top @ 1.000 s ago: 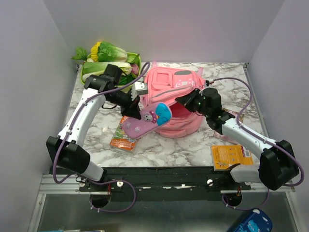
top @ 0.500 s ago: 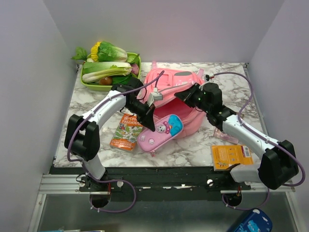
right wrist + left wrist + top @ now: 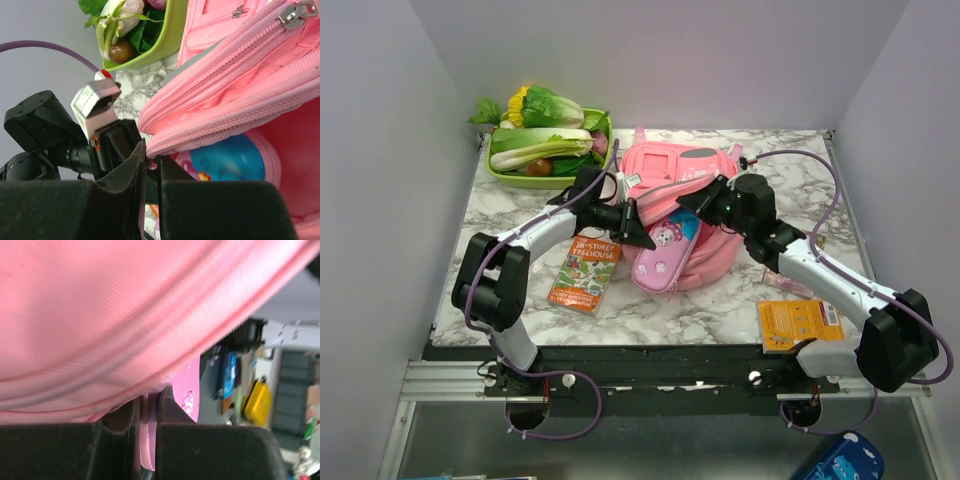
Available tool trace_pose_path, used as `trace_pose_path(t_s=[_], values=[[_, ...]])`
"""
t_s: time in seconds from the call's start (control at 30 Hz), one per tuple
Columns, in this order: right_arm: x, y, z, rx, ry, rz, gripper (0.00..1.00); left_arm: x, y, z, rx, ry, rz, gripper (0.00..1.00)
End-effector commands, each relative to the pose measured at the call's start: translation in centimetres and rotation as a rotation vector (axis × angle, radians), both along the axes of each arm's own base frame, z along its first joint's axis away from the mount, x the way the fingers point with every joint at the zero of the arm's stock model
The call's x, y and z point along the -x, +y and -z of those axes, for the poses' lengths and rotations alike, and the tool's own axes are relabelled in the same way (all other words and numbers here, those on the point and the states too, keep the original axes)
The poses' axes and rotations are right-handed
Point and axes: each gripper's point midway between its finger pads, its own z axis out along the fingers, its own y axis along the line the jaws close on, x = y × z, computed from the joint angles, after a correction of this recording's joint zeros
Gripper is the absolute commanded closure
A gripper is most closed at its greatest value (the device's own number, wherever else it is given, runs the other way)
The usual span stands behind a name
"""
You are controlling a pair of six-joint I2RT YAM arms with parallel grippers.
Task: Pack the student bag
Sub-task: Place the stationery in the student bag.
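Left gripper [image 3: 148,401]: fingers [image 3: 172,412] nearly together, pinching a thin pink edge of the pencil case [image 3: 189,390]. Pink fabric of the student bag [image 3: 125,315] fills most of that wrist view, blurred. From above, the left gripper [image 3: 640,230] holds the pencil case [image 3: 665,255] tilted, its blue end up at the bag's opening.

Right gripper [image 3: 150,156]: clamped on the zip-lined lip of the student bag [image 3: 225,95], holding it raised. The pencil case's blue end [image 3: 232,160] shows under the lip, the rest cut off. A zip pull [image 3: 290,17] lies at top right.

Student bag [image 3: 685,165] sits mid-table toward the back, on the marble table [image 3: 720,310].

Writing: booklet [image 3: 585,268] beside the bag's left, cover reads roughly "TREEHOUSE", other lines too small. Orange card [image 3: 800,323] near the right arm, print unreadable.

Green tray [image 3: 520,182] of vegetables at back left.

Pose: left elbow folded by the table's left edge, forearm running right. Right arm stretched diagonally from its base, right gripper [image 3: 698,200] at the bag.
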Motion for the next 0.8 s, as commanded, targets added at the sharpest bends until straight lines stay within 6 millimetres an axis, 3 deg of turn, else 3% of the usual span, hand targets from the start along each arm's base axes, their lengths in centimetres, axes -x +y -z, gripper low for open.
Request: trace_pose_path(t_s=[0.0, 0.07, 0.13, 0.17, 0.2, 0.27, 0.3, 0.4, 0.6, 0.67, 0.7, 0.77], values=[[0.5, 0.9, -2.7, -0.037, -0.095, -0.032, 0.99, -4.0, -1.0, -5.6, 0.178, 0.000, -0.179, 1.00], [0.6, 0.8, -2.3, -0.028, -0.087, -0.029, 0.99, -5.0, -1.0, -7.1, 0.221, -0.075, -0.244, 1.00], [0.6, 0.9, -2.0, -0.023, -0.084, -0.031, 0.99, -5.4, -1.1, -7.5, 0.240, -0.024, -0.289, 0.98], [0.6, 0.9, -1.9, -0.021, -0.082, -0.031, 0.99, -5.9, -1.1, -7.0, 0.231, 0.003, -0.324, 0.92], [0.5, 1.1, -1.6, -0.017, -0.075, -0.033, 0.99, -5.9, -1.2, -7.0, 0.236, 0.042, -0.349, 0.63], [0.4, 1.4, -1.6, -0.018, -0.072, -0.038, 0.99, -5.6, -1.5, -6.6, 0.247, 0.052, -0.347, 0.38], [0.3, 1.4, -1.4, -0.015, -0.067, -0.040, 0.99, -5.4, -1.6, -6.6, 0.241, 0.049, -0.344, 0.21], [0.1, 1.5, -1.1, -0.013, -0.059, -0.036, 0.99, -4.8, -1.3, -6.4, 0.189, 0.033, -0.318, 0.01], [-0.6, 1.4, -1.3, -0.002, -0.066, -0.016, 0.99, -2.2, -0.5, -6.7, 0.149, -0.025, -0.191, 0.01], [-0.7, 1.3, -1.7, 0.006, -0.075, -0.010, 0.99, -0.5, 0.4, -6.8, 0.094, -0.063, -0.117, 0.01], [-0.8, 1.3, -1.8, 0.010, -0.077, -0.007, 0.99, 0.0, 0.8, -6.5, 0.075, -0.179, -0.049, 0.02], [-1.0, 1.2, -1.9, 0.014, -0.078, -0.002, 0.99, 2.9, 1.5, -7.4, 0.087, -0.196, 0.056, 0.05]])
